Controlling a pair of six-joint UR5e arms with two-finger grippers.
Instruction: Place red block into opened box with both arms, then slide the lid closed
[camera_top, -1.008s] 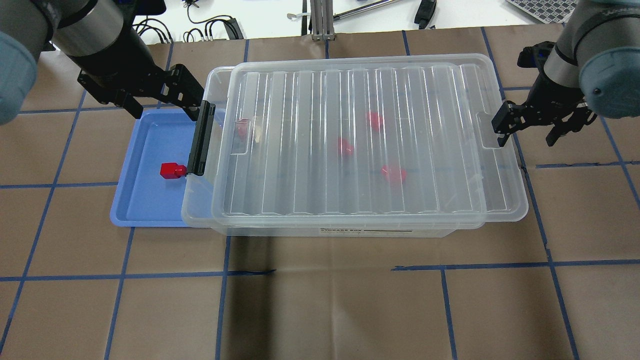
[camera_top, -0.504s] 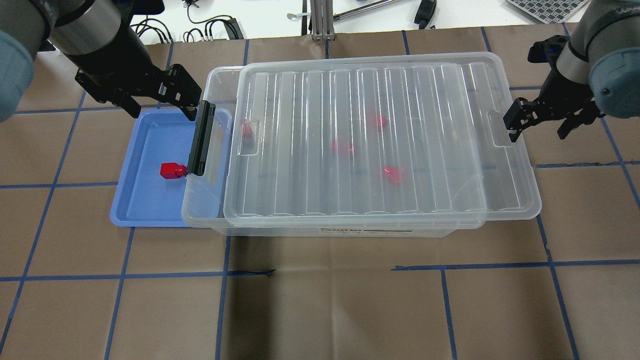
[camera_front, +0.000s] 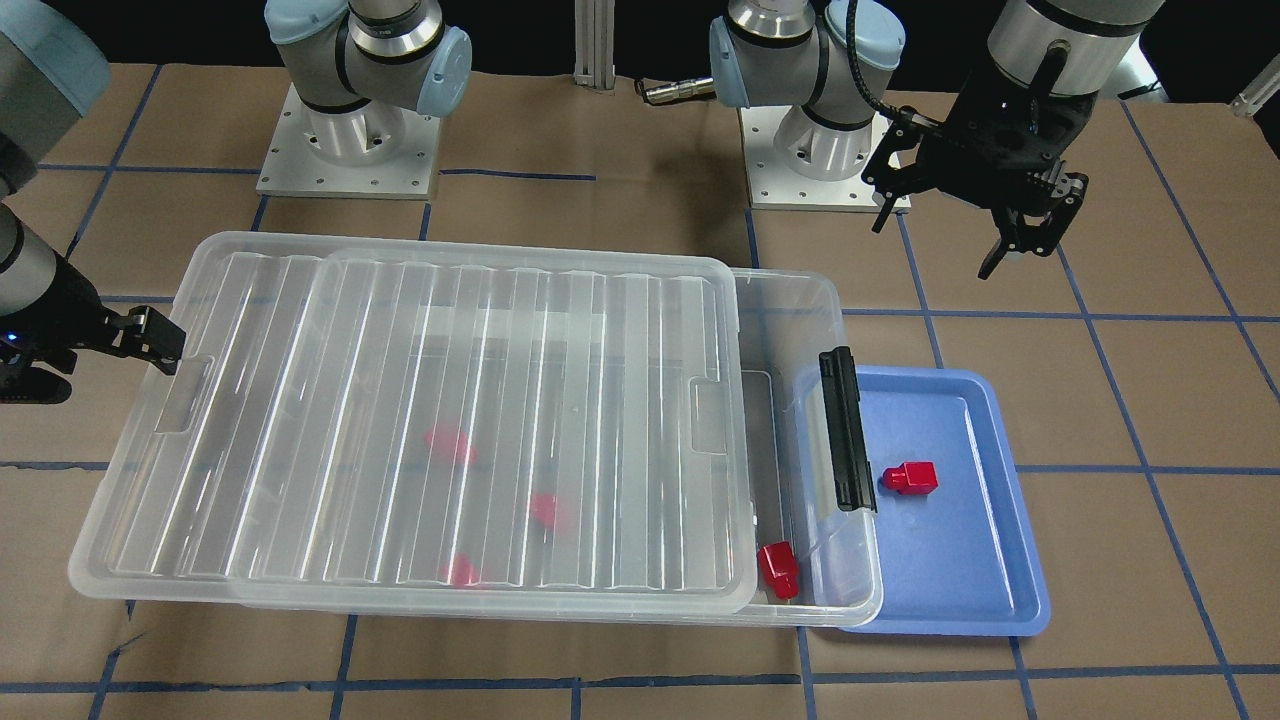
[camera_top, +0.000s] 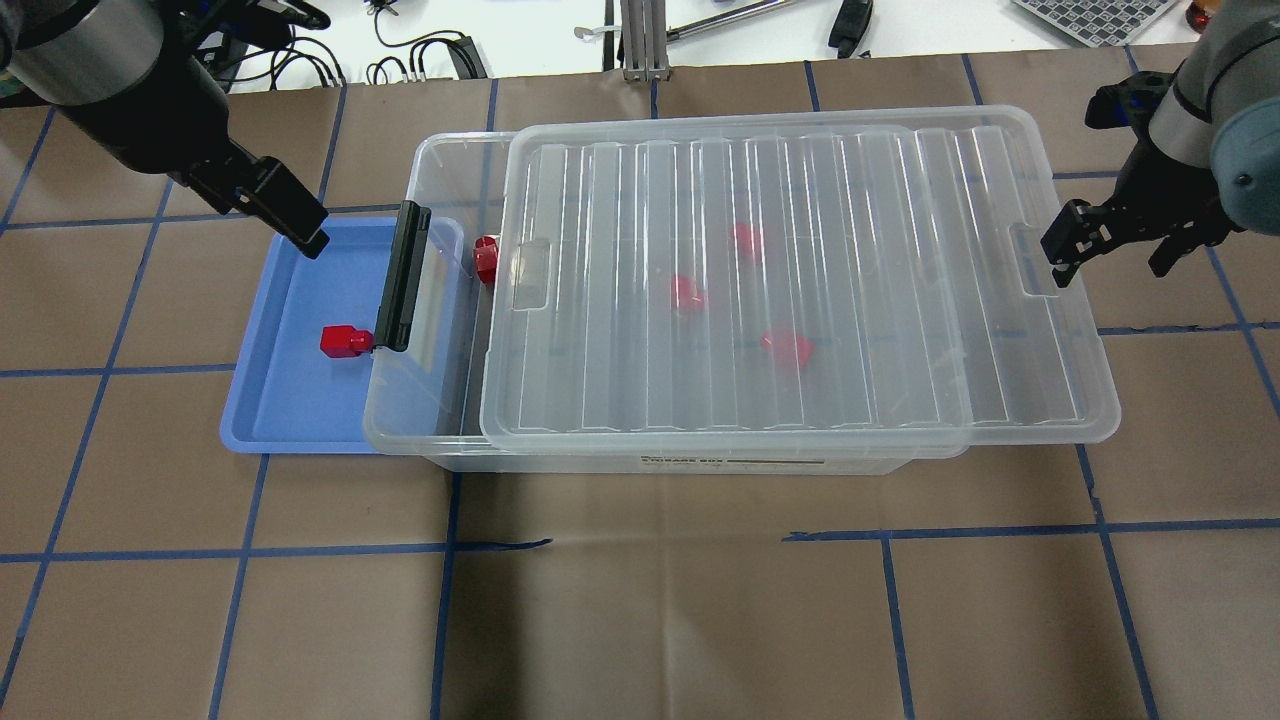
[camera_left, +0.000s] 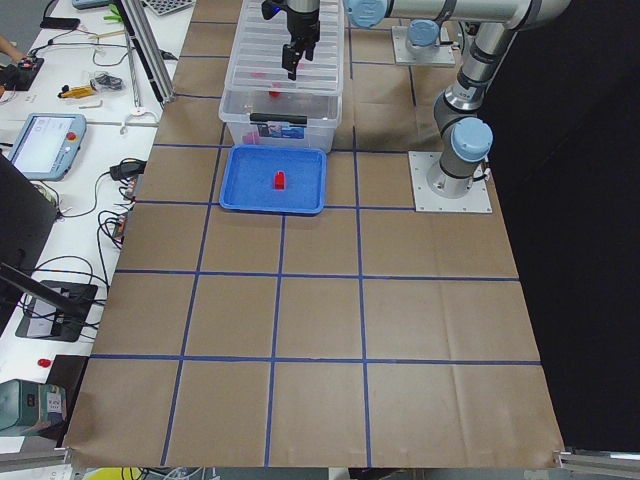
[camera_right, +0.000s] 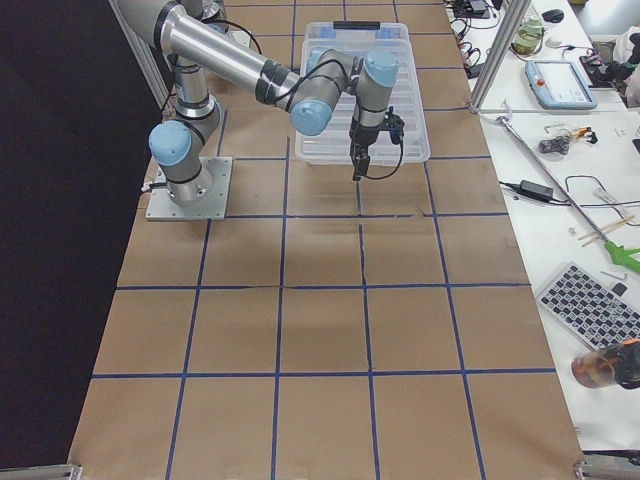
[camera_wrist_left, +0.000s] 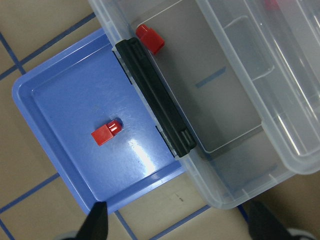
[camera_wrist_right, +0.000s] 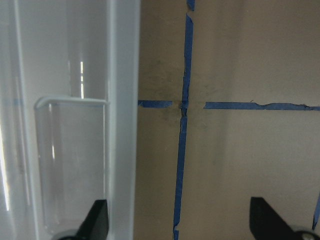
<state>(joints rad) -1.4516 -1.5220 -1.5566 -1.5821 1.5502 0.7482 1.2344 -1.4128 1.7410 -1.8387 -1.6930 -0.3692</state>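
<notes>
One red block lies in the blue tray, close to the box's black latch. The clear box is uncovered at its left end, where another red block shows; several more sit under the lid. The lid overhangs the box's right end. My left gripper hangs open and empty above the tray's far corner; its wrist view looks down on the tray block. My right gripper is open, one finger at the lid's right tab, the other over bare table.
The blue tray is tucked partly under the box's latch end. Brown paper with blue tape lines covers the table. Cables, tools and a metal post lie beyond the far edge. Both arm bases stand on the near side of the box.
The lid has slid rightward with my right gripper, uncovering the box's left end and a red block there. My left gripper has turned and drawn back left, away from the latch.
</notes>
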